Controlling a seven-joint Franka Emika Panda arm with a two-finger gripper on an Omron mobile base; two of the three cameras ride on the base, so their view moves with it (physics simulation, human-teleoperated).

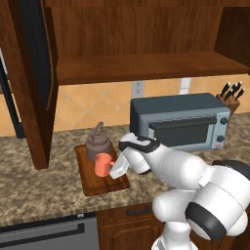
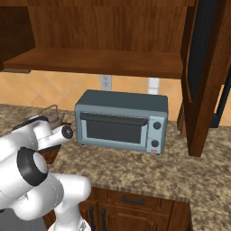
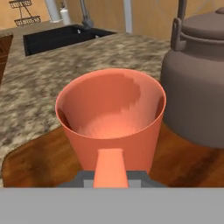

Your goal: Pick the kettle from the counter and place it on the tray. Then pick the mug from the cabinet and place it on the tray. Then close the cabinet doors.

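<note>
You had the gripper pinched on the mug's handle, keeping it upright; it sat on the tray just beside the kettle; cabinet doors stood open.

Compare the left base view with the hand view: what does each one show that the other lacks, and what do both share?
Left base view's extras: the grey box-shaped toaster oven, the wooden knife block, the dark brown wall cabinet's shelf and its open door.
Hand view's extras: the black sink basin and the mug's hollow inside.
Shared: the orange-coral cylindrical mug and the squat brownish-grey metal kettle, both on the reddish-brown wooden tray, on the speckled granite counter.
</note>
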